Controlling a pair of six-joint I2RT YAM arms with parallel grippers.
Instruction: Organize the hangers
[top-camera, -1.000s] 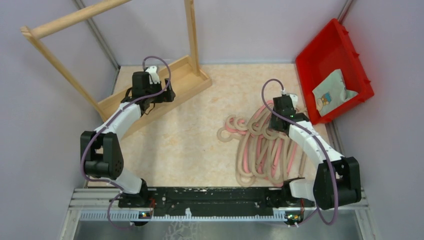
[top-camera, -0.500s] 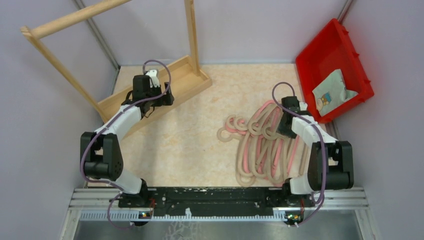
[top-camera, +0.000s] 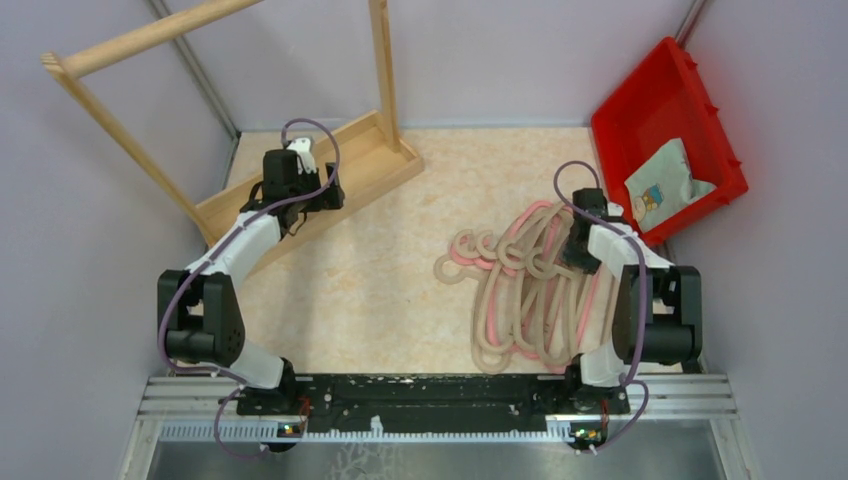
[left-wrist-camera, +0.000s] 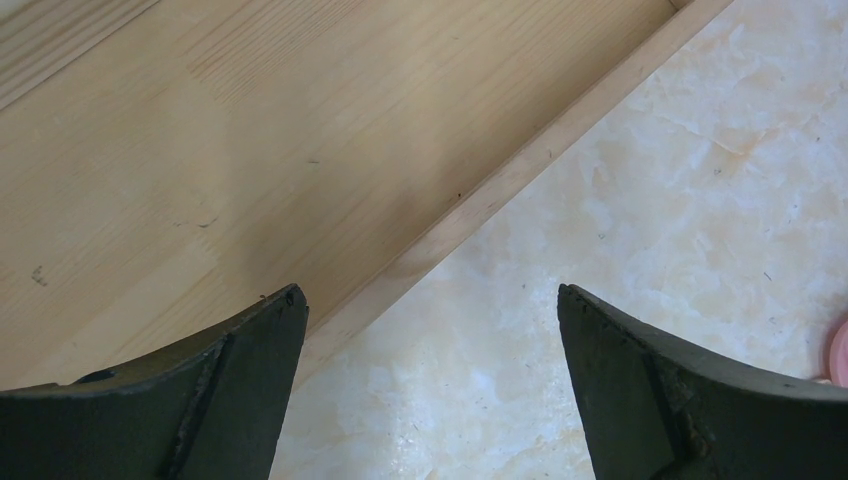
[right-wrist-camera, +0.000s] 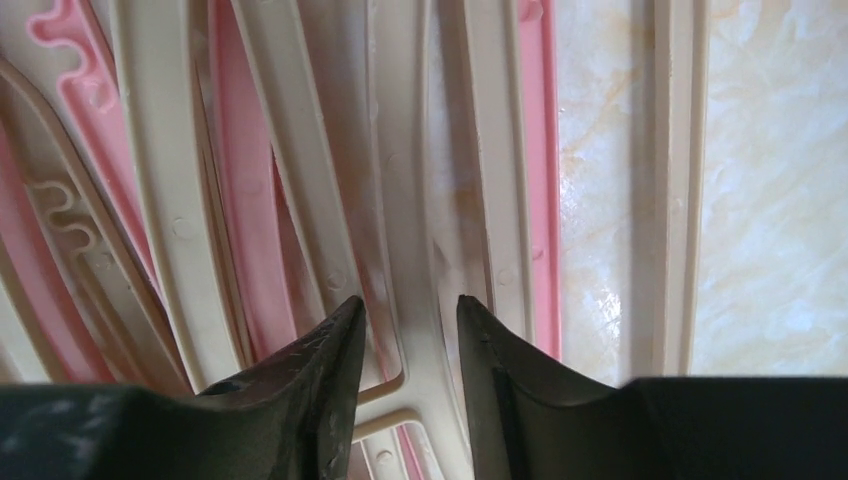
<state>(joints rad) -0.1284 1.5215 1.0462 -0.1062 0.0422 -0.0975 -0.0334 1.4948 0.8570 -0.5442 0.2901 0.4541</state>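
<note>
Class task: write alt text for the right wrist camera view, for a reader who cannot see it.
The right gripper shows at the bottom edge, its two dark fingers narrowly apart astride one beige hanger bar; whether they pinch it is unclear. Beneath lies a pile of overlapping beige and pink hangers, with marbled tabletop showing at the right.
</note>
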